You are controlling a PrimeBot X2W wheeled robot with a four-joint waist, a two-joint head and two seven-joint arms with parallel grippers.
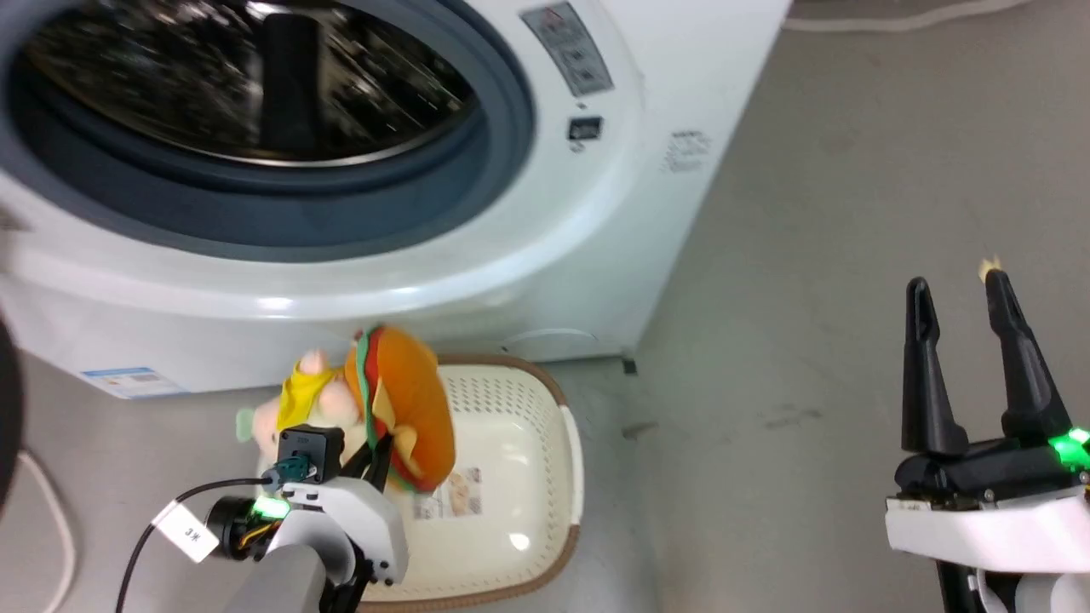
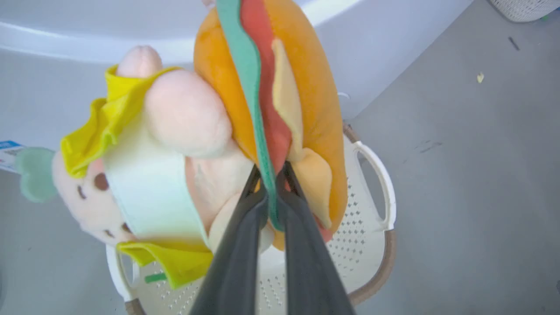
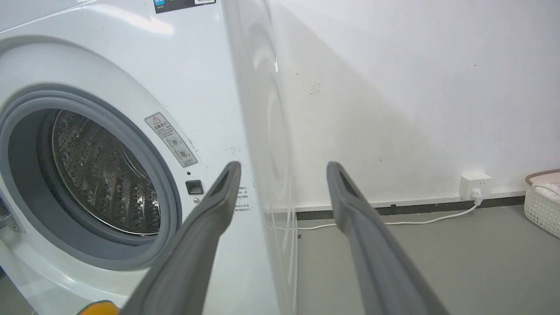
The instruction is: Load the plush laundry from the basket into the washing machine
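The left gripper (image 2: 272,174) is clamped on the burger layers of the plush toy (image 1: 407,400), held above the far left corner of the laundry basket (image 1: 511,396), below the washing machine's (image 1: 545,255) open porthole. The right gripper (image 1: 962,294) hangs spread wide and empty over the floor (image 1: 809,358).

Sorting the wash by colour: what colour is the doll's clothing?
The doll's clothing is yellow, clearest in the left wrist view.
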